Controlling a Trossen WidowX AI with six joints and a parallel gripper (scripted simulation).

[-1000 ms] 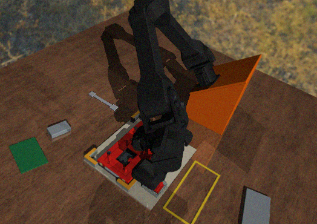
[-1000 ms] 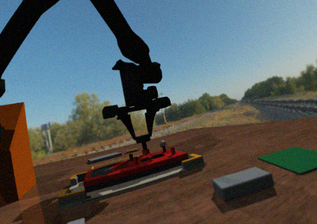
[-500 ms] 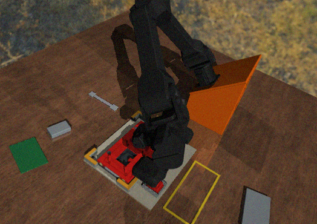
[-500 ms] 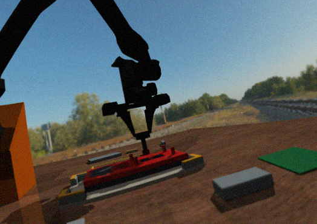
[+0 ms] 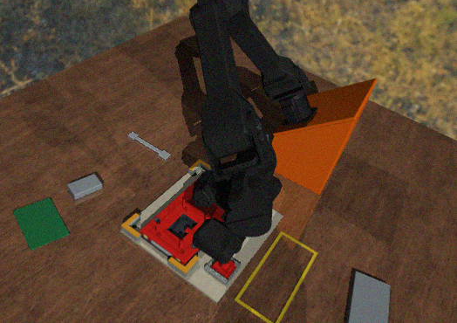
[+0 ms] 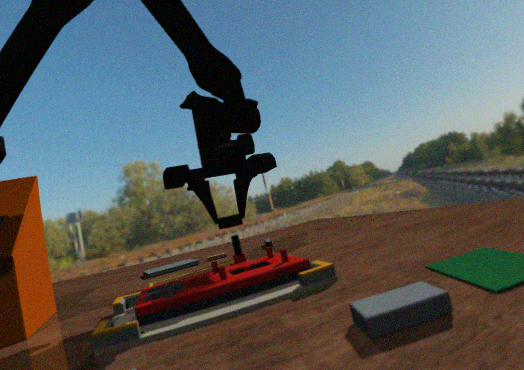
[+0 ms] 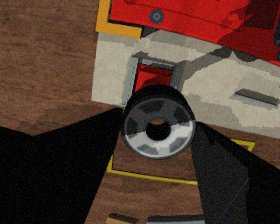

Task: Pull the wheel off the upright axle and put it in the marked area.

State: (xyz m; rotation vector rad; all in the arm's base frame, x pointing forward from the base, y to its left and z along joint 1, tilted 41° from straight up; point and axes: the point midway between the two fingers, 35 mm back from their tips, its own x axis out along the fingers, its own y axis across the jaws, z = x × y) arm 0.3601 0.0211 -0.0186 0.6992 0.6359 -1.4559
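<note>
One gripper [image 6: 230, 217], clenched on the wheel [image 7: 158, 128] — in the wrist view both dark fingers press its sides and the hub hole faces the camera. In the exterior view the wheel shows only as a dark block between the fingertips, in the air above the upright axle [image 6: 236, 246] and apart from its top.

Axle stands in a small red socket beside the red fixture [image 6: 220, 282], which sits on a pale base plate [image 5: 257, 240] with yellow corner blocks.

In the wrist view the small red socket [image 7: 151, 77] in a grey frame on the plate lies just behind the wheel. Yellow-outlined marked area [image 5: 276, 277] lies on the wooden table [image 5: 392, 201] just beside the plate's edge; part of its line crosses below the wheel in the wrist view. Whether the wheel hangs over the plate or over the outline is hard to judge from these angles — probably near the plate's edge.

Elsewhere on the table:
- orange wedge [image 5: 314, 153], by the arm's base
- green patch [image 5: 40, 223]
- small grey block [image 5: 85, 185]
- grey bar [image 5: 148, 146]
- larger grey slab [image 5: 369, 298]
</note>
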